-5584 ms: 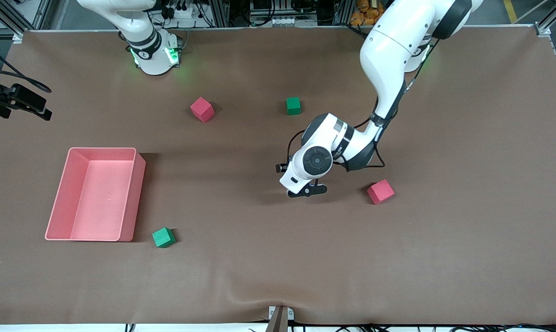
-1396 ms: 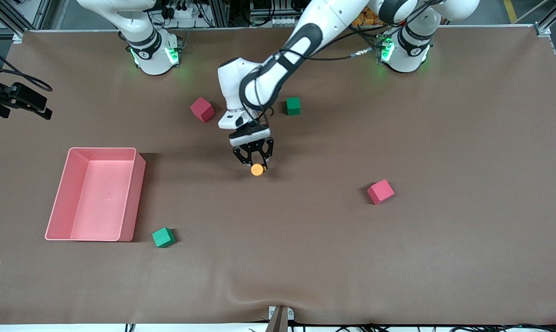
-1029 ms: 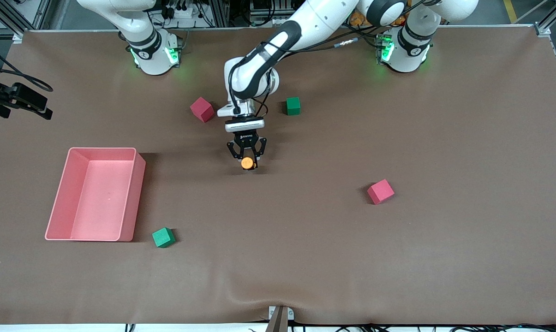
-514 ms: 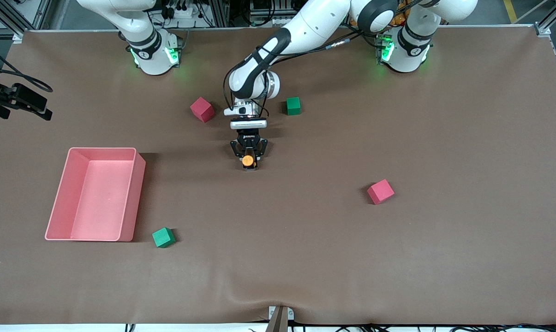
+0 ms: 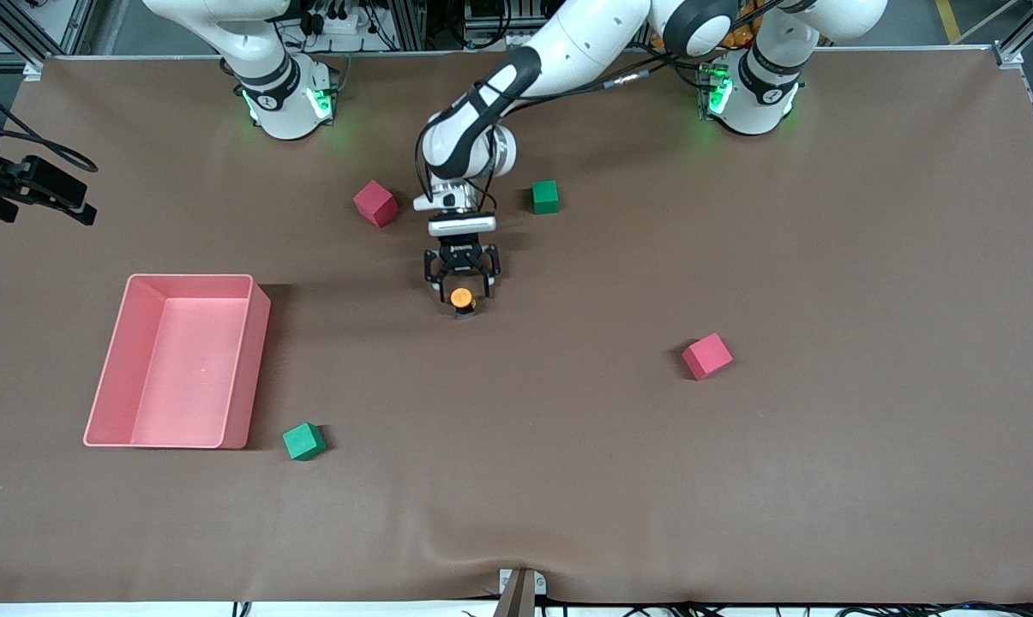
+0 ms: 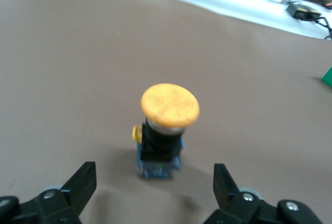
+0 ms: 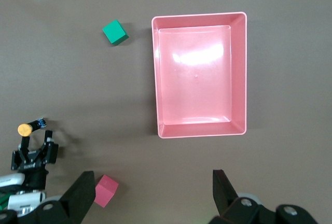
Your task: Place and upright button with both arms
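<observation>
Button (image 5: 460, 297) stands upright on the bench (image 5: 739, 480), orange cap up, at centre frame in your front view. Left end effector (image 5: 461, 284) sits low around it, fingers (image 6: 83, 185) spread wide and clear of the body on both sides, gripping nothing. Right end effector (image 7: 154, 187) is open too, high over the pink tray (image 7: 237, 73); that arm waits.

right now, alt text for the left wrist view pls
A small push-button with a round orange cap stands upright on the brown table, free between the two open fingers of the left claw. A green corner shows at one edge.
</observation>
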Available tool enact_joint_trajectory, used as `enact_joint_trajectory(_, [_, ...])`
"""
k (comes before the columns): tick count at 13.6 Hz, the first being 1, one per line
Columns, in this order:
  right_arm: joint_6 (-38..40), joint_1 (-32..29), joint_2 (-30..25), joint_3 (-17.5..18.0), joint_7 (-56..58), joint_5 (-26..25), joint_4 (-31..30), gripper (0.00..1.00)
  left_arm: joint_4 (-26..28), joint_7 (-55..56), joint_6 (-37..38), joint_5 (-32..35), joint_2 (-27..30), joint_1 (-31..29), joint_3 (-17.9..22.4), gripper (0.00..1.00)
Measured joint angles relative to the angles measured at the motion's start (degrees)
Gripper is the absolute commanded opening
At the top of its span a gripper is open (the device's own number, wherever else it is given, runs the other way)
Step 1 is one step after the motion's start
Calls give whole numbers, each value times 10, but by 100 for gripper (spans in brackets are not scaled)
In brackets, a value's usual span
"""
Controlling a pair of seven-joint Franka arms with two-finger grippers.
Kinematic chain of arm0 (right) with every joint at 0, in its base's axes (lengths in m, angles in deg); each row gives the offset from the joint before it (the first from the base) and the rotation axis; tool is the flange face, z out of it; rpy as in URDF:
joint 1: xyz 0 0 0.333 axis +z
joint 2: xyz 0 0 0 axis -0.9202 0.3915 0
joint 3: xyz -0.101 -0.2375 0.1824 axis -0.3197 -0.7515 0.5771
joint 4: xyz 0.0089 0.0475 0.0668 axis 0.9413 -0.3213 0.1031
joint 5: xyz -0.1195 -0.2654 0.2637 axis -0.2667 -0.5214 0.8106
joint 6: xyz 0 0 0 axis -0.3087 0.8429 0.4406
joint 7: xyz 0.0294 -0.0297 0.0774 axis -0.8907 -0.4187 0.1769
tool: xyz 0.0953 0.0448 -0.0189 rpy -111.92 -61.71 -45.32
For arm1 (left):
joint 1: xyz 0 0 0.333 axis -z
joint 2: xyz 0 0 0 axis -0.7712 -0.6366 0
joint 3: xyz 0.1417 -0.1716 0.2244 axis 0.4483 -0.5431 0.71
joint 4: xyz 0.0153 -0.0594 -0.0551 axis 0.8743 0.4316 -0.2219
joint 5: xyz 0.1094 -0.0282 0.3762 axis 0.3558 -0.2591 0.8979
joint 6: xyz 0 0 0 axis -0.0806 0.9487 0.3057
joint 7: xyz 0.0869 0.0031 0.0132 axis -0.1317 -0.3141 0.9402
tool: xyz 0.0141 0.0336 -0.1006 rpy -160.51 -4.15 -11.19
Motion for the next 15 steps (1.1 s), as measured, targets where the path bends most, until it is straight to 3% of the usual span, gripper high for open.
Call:
enact_joint_trajectory(4, [0, 0, 0, 0, 0, 0, -2, 100, -6, -52, 22, -204, 81, 8, -17, 100])
enact_joint_trajectory(7, [0, 0, 0, 0, 0, 0, -4, 100, -9, -182, 119, -359, 156, 5, -16, 100])
enact_joint_trajectory(9, [0, -1, 0, -1, 0, 0, -4, 100, -13, -274, 166, -426, 206, -6, -9, 100])
enact_joint_trajectory(12, [0, -2, 0, -2, 0, 0, -5, 100, -20, -410, 193, -489, 282, -62, -4, 100])
enact_joint_trajectory(15, [0, -1, 0, -1, 0, 0, -5, 100, -24, -550, 226, -553, 356, -158, -1, 100])
